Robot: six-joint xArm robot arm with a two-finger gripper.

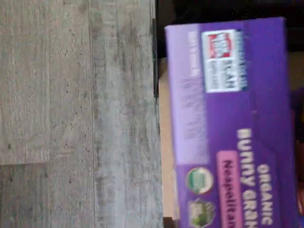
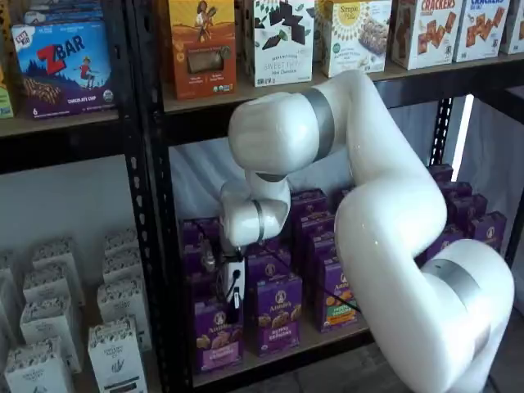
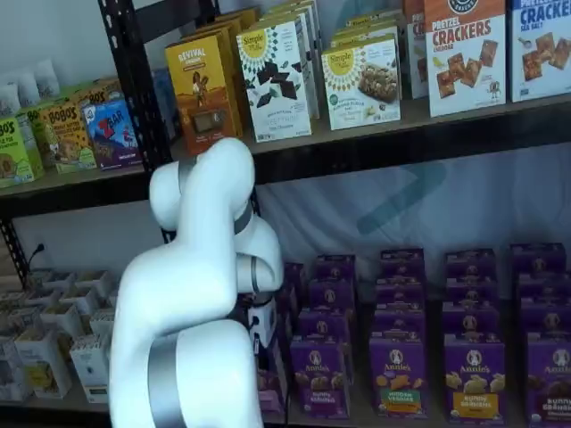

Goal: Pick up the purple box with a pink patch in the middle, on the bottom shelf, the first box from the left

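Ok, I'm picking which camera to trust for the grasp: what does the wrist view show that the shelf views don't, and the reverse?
Wrist view only: the pink label close enough to read Neapolitan, and a white scan panel. Shelf view only: the white arm, the claw just above the box, finger state unclear, and neighbouring purple cartons. Both: the purple box on the bottom shelf.

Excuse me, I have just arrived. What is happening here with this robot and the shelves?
A white robot arm is reaching toward the front row of upright purple Annie's cartons on the tan bottom shelf. Its gripper hangs at the top of the purple box with the pink label panel, at the row's end beside the black upright. Whether the fingers are closed on it cannot be told. The box stands on the shelf.
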